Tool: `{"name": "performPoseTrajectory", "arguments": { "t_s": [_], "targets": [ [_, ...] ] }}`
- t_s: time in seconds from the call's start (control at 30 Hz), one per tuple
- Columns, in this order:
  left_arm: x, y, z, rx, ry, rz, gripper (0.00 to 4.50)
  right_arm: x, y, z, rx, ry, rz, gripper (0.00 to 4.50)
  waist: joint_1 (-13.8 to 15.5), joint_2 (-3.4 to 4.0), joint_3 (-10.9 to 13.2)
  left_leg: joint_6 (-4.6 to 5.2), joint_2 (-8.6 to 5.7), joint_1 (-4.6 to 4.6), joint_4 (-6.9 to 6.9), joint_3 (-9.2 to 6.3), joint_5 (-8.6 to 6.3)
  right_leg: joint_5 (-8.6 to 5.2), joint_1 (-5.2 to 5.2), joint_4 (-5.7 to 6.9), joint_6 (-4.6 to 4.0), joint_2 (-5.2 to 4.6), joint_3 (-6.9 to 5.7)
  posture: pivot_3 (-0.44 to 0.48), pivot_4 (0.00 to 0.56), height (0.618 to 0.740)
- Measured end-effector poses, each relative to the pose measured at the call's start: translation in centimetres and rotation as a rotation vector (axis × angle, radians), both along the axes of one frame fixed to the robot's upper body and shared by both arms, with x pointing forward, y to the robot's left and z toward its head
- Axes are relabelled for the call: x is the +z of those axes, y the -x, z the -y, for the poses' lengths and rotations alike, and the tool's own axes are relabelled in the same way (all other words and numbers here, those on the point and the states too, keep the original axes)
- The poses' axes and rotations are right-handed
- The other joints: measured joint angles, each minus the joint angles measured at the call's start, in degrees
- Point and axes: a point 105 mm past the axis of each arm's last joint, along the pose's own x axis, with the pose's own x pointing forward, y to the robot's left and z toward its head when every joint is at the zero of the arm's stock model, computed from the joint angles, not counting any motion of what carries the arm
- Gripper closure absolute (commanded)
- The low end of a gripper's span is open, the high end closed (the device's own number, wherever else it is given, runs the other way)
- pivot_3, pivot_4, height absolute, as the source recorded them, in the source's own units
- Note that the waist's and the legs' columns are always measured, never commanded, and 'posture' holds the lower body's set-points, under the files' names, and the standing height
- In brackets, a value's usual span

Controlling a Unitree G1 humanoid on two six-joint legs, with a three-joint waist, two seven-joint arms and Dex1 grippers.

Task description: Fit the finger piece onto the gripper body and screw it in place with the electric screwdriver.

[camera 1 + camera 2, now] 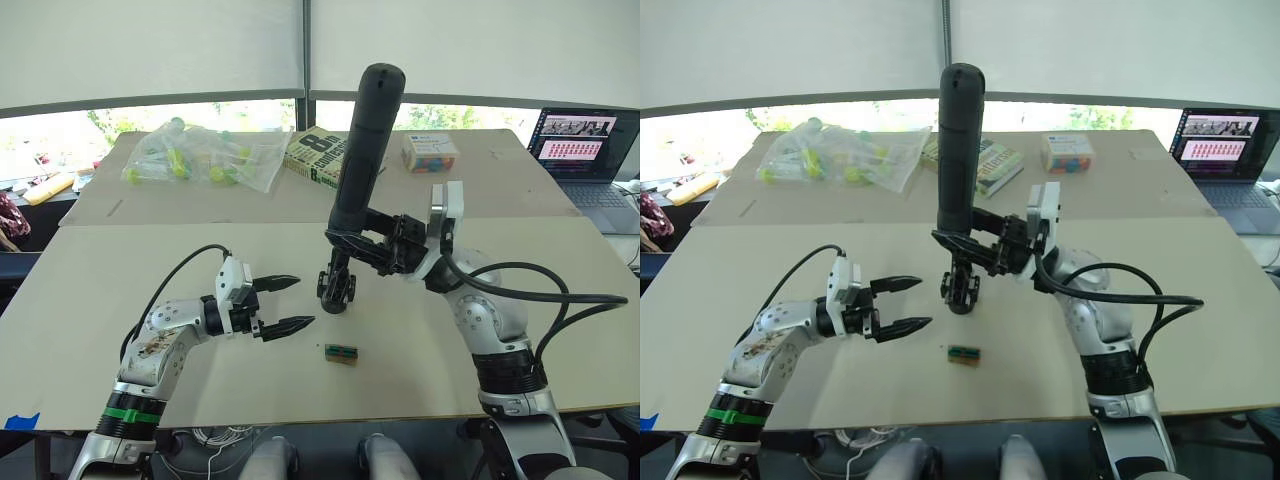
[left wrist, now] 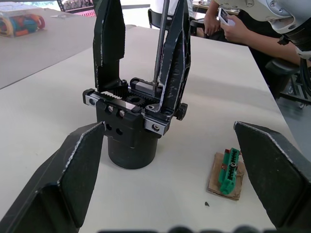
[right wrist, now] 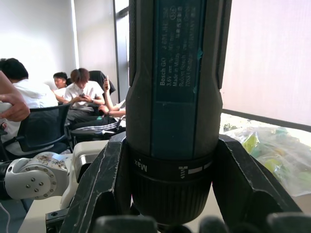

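The electric screwdriver point(image 1: 362, 150) stands nearly upright over the middle of the bench point(image 1: 120, 270), gripped low on its barrel by the right claw point(image 1: 375, 247), whose fingers are closed around it. Its thin metal bit runs down into the top of the gripper body point(image 2: 130, 127), which sits upright on the bench on its round base. In the left wrist view two tall black fingers rise from that body; the bit meets the foot of the finger piece point(image 2: 174, 58), so the piece appears already fitted and the screwing seems to be the step in hand. Whether the screw is fully home cannot be seen. The left claw point(image 1: 285, 303) hangs just beside the body, spread wide and holding nothing. A small green-and-black block point(image 1: 341, 353) lies near the body, untouched.
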Motion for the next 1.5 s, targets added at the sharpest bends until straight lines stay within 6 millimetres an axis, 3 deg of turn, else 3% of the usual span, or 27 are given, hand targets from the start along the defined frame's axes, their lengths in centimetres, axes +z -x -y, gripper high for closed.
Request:
{"name": "performPoseTrajectory", "arguments": {
  "t_s": [1.5],
  "targets": [
    [-0.84, 0.24, 0.15, -0.009, -0.003, -0.017, 0.0, -0.55, -0.41, -0.14, -0.002, 0.014, 0.004, 2.6, 0.0, 0.0, 0.0, -0.01, 0.01, 0.02, -0.03, 0.0, -0.01, -0.01, -0.01, -0.01, -0.02, -0.08, -0.01, 0.0, 0.15, 0.74]
  ]
}}
